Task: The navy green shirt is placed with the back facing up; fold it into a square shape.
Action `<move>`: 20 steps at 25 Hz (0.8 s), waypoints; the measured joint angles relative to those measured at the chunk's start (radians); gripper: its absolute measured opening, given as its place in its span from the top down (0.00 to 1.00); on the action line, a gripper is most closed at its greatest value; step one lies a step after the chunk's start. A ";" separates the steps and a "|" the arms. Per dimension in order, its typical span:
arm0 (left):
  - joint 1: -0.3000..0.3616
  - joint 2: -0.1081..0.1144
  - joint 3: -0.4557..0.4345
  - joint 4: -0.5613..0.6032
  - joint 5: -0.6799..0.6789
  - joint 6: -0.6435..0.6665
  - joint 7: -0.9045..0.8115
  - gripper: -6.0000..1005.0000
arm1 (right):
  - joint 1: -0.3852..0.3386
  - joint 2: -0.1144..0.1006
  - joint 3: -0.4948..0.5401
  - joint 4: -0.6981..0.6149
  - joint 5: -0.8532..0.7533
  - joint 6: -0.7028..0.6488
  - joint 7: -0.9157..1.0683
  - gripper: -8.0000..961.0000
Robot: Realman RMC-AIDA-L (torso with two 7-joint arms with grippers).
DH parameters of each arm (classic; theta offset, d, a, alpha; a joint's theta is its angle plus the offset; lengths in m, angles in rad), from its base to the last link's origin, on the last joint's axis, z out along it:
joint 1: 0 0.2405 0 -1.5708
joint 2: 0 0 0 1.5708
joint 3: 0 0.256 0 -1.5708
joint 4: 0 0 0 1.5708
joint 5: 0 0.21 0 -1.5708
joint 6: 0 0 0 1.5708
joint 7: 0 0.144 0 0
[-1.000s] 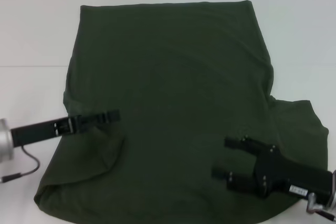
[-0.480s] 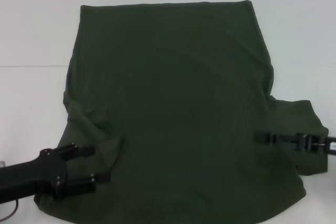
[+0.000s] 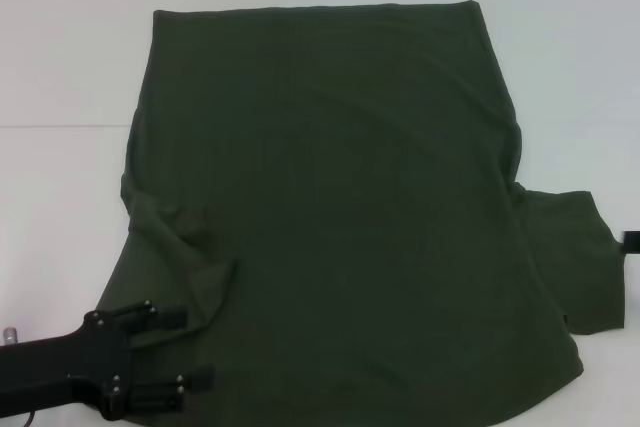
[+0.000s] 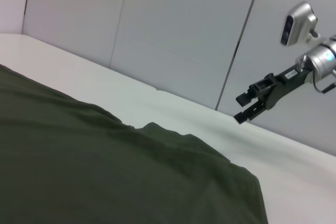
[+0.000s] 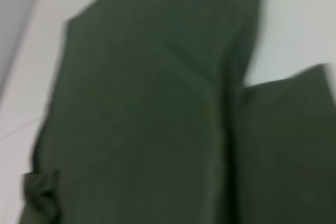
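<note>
Item 1. Left gripper [image 3: 190, 347], black two-fingered, on a black forearm entering low from the robot's left. Fingers apart and empty, level and pointing inward, one above the other over the near left corner of the cloth; whether they touch it cannot be told.

Item 2. Navy green shirt [image 3: 330, 207], large dark olive short-sleeved T-shirt of soft plain knit. Spread flat on the white table [image 3: 60, 67], straight hem at the far edge. Left sleeve already turned inward, leaving a rumpled flap [image 3: 195, 267] just beside the fingers. Right sleeve [image 3: 580, 257] lies spread outward.

Handling note (judgement): the left side looks ready for a fresh pinch. Take both layers at the near corner, lift only enough to clear the table, and keep the fold line straight so the rumple is not dragged along.

Item 3. Right gripper [image 4: 247, 107], black, seen from the left wrist view: raised well clear of the shirt, fingers parted, holding nothing; only its tip shows at the head view's right edge.
</note>
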 joint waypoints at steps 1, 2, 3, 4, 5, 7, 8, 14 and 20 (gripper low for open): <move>-0.001 0.000 -0.001 0.000 0.003 -0.001 0.002 0.11 | 0.003 -0.001 0.017 -0.019 -0.030 -0.011 0.014 0.04; -0.004 0.001 -0.003 0.000 0.009 -0.002 0.007 0.11 | 0.008 -0.002 0.033 -0.043 -0.063 -0.024 0.030 0.04; -0.004 0.001 -0.003 0.000 0.009 -0.002 0.007 0.11 | 0.014 -0.003 0.045 -0.068 -0.096 -0.035 0.048 0.04; -0.005 0.001 -0.003 0.000 0.009 -0.002 0.007 0.11 | 0.019 -0.004 0.051 -0.086 -0.121 -0.041 0.062 0.04; -0.006 0.001 -0.004 0.000 0.009 -0.001 0.008 0.11 | 0.026 -0.004 0.054 -0.100 -0.144 -0.043 0.075 0.04; -0.007 0.000 -0.002 0.003 0.009 0.001 0.010 0.11 | 0.044 -0.004 0.056 -0.119 -0.194 -0.045 0.102 0.04; -0.008 -0.001 -0.001 0.004 0.009 0.003 0.011 0.11 | 0.057 -0.004 0.055 -0.121 -0.221 -0.044 0.114 0.04; -0.009 -0.003 0.001 0.006 0.010 0.008 0.015 0.11 | 0.126 0.006 0.044 -0.111 -0.338 0.002 0.137 0.04; -0.009 -0.003 0.002 0.005 0.010 0.009 0.015 0.11 | 0.148 0.012 -0.003 -0.047 -0.349 0.069 0.155 0.04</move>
